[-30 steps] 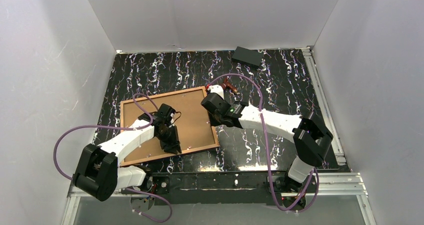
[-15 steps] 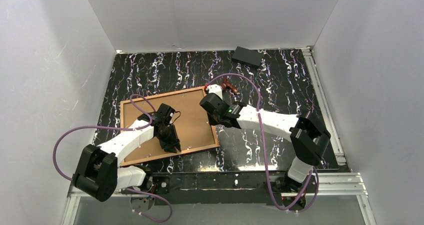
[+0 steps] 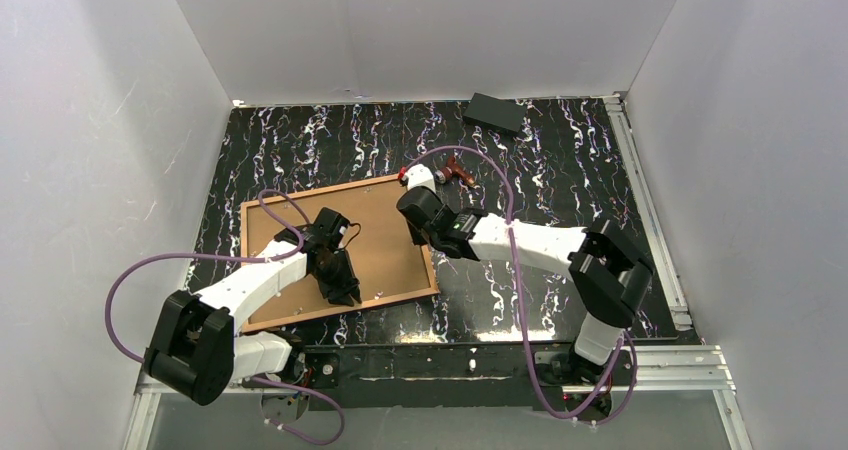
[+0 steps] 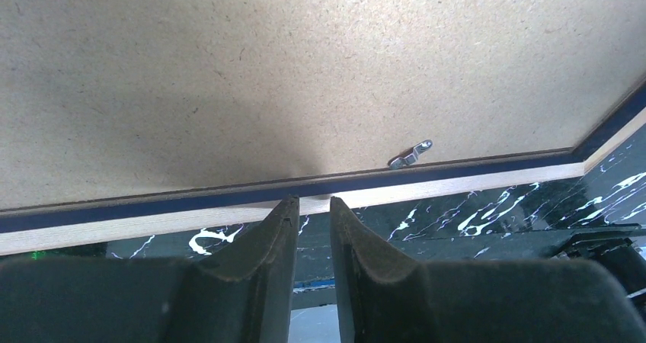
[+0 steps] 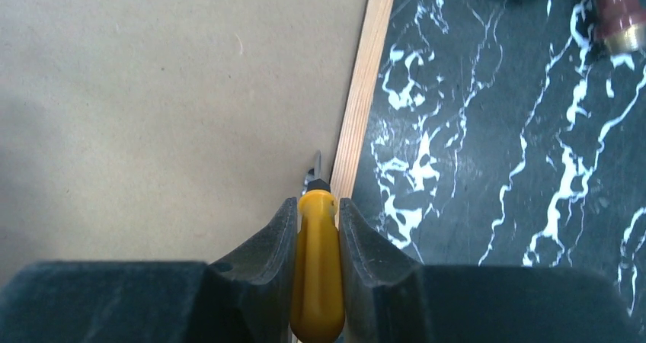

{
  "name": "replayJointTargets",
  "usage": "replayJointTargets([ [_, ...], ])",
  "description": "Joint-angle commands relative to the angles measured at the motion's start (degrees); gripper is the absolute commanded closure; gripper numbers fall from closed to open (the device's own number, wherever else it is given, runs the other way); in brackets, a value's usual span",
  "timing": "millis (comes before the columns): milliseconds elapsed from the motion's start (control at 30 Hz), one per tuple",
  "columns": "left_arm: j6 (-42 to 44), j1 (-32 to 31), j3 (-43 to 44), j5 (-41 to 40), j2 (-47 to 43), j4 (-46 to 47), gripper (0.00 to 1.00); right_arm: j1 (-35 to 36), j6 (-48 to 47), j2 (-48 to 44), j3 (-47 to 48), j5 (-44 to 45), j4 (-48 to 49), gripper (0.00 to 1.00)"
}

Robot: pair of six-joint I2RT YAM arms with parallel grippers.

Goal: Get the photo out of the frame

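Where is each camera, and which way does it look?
Top external: high behind the arms, facing down at the table; left arm and right arm show.
Left wrist: on the left gripper, facing down past its fingers at the photo's back and frame.
Right wrist: on the right gripper, shut on a yellow handle, facing the frame's edge.
Shared: all see the photo's back.
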Motion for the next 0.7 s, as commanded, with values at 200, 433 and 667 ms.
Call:
replayJointTargets([
  [200,2.3,0.0,-2.9,-3.6,0.3,-10.9,0.76,-0.3,-4.6,-0.8,0.3,-3.3,9.5,0.99],
  [433,6.3,0.0,3.7,0.3,-4.6,-13.3,0.61,-0.8,-1.7,-11.8,0.0,-2.0,-1.0,0.99],
  [667,10.5,0.0,8.7,3.3,-8.5,-14.4,0.5,-3.9,8.3,-25.5,-18.8,-4.2,-2.8,0.99],
])
